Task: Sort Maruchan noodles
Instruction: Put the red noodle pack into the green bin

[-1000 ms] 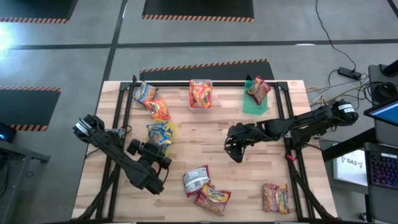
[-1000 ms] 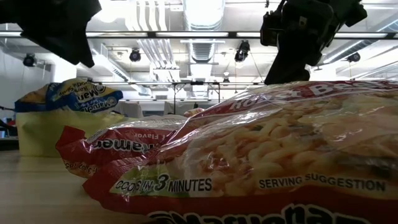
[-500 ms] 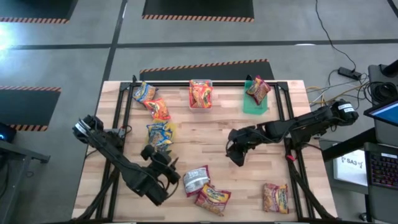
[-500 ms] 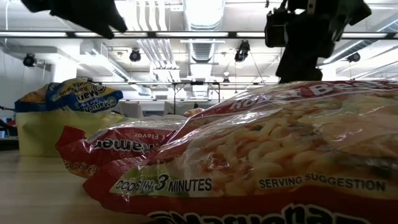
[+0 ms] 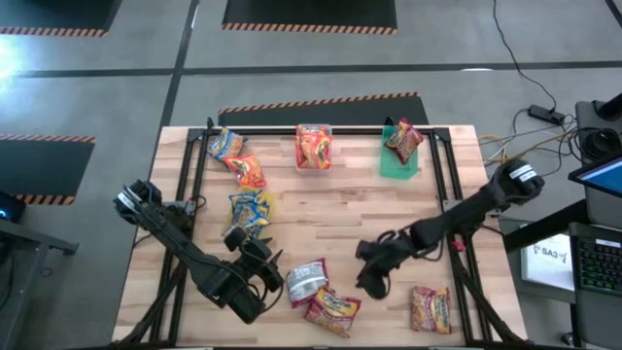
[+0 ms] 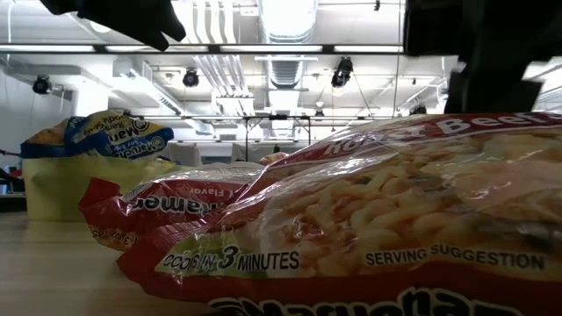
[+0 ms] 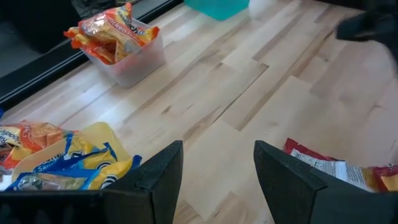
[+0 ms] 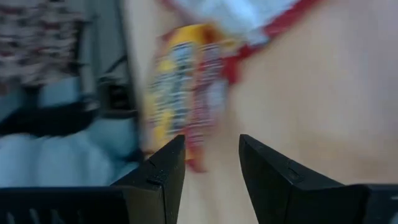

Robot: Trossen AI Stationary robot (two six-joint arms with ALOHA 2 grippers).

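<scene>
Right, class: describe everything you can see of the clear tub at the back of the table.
The clear tub is a small, see-through plastic box with an open top and rounded corners. It stands upright at the back edge of the wooden table, about midway between the other two tubs. An orange-red noodle packet sits in it, crumpled and sticking up above the rim. Neither pincer is near it, and nothing else touches it.

left pincer [image 5: 273, 273]: moved toward the desk's near edge, now just beside the silvery noodle packet [image 5: 306, 283], prongs apart and empty.
right pincer [image 5: 369, 283]: swung from mid-desk toward the near edge, now near the red packets [image 5: 332, 311], prongs apart.
</scene>
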